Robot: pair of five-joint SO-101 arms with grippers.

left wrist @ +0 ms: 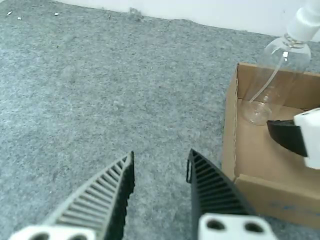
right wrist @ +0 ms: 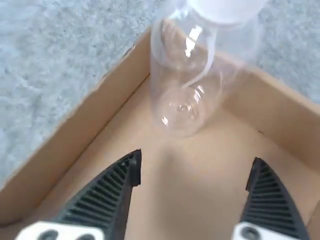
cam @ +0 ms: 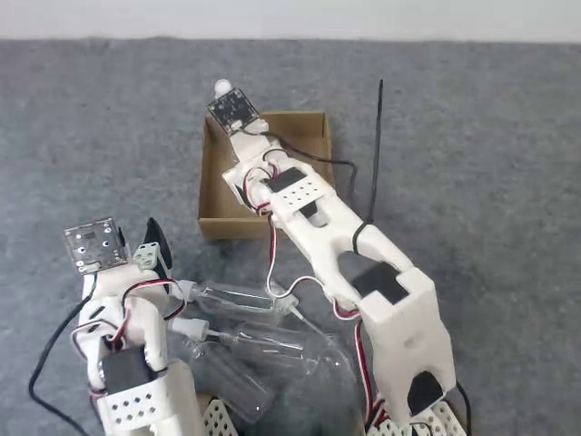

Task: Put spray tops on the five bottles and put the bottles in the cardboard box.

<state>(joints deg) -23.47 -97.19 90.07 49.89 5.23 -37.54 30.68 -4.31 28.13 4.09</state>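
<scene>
A clear bottle (right wrist: 183,85) with a white spray top (right wrist: 227,7) leans tilted into the far corner of the cardboard box (right wrist: 75,135). My right gripper (right wrist: 192,170) hangs open just above the box floor, a short way back from the bottle and holding nothing. In the left wrist view the same bottle (left wrist: 272,70) stands in the box (left wrist: 250,180). My left gripper (left wrist: 161,157) is open over bare carpet beside the box. Several clear bottles (cam: 243,298) with spray tops lie on the carpet between the arm bases.
Grey carpet (cam: 472,118) covers the table all round. A thin black rod (cam: 377,145) rises beside the right arm (cam: 336,227), right of the box (cam: 309,127). Red and white wires (cam: 272,263) hang from the arm over the lying bottles.
</scene>
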